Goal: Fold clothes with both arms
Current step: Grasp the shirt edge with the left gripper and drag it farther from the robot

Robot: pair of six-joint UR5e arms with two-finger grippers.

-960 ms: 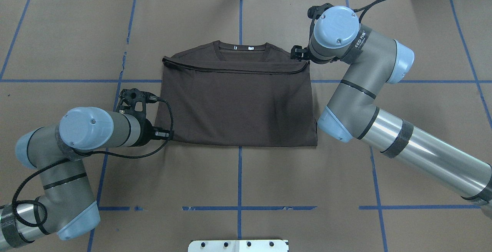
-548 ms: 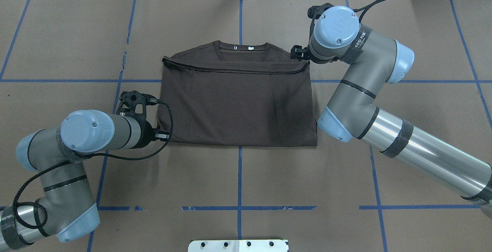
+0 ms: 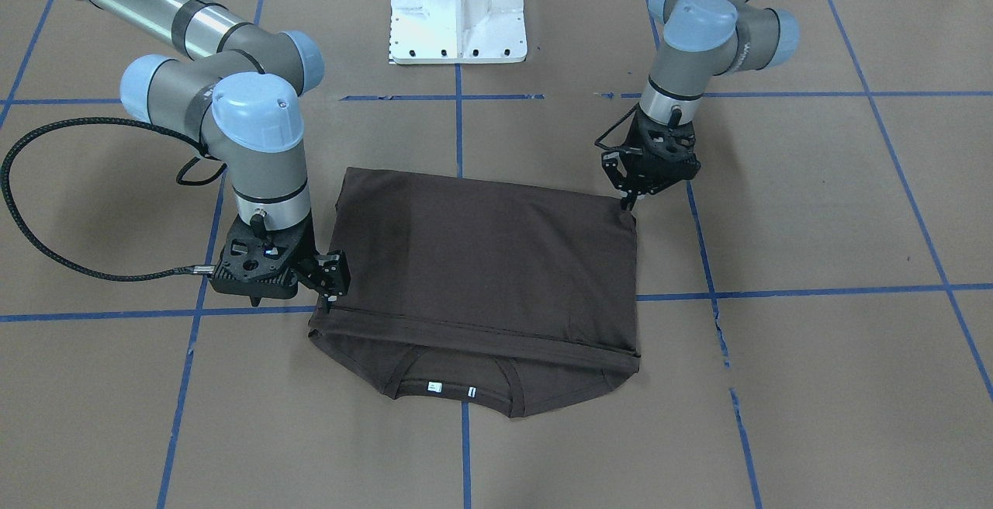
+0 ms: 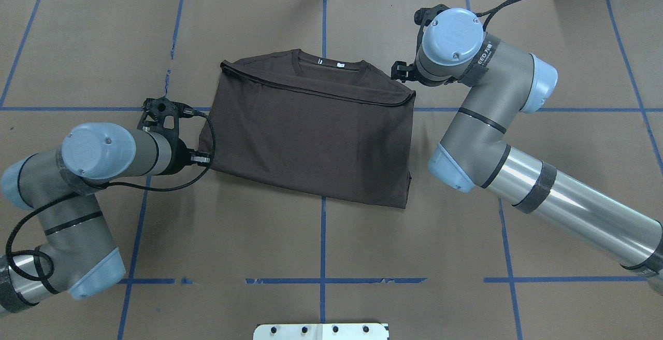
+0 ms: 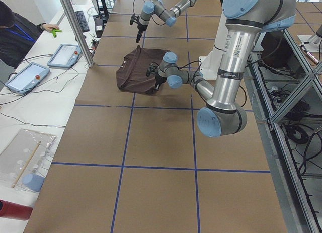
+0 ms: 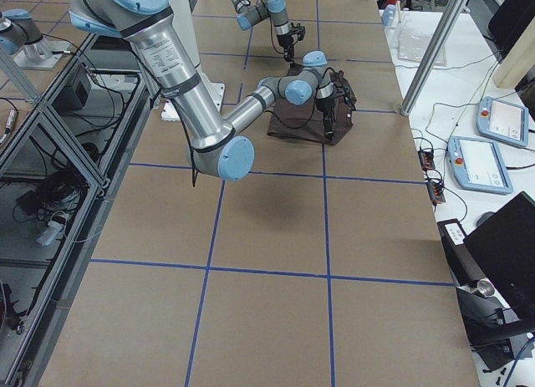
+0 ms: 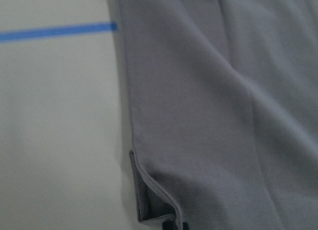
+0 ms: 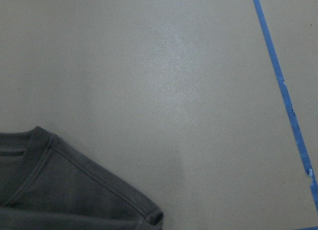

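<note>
The left gripper (image 3: 630, 197) is pinching its fingers closed on one corner of the dark brown T-shirt (image 4: 311, 132), at the folded edge nearest the robot. The shirt is lying flat on the paper-covered table (image 4: 321, 246), stretching from this gripper across to the other and sitting skewed against the blue tape lines (image 4: 322, 226). Its lower half is lying folded up over the chest, with the hem (image 4: 316, 90) stopping just short of the collar (image 4: 331, 64). The right gripper (image 3: 327, 301) is hovering at the hem's opposite end, wide open and not holding that corner. One crosswise fold is looking done; a further fold and squaring up are looking left to do. No box or basket is showing.
</note>
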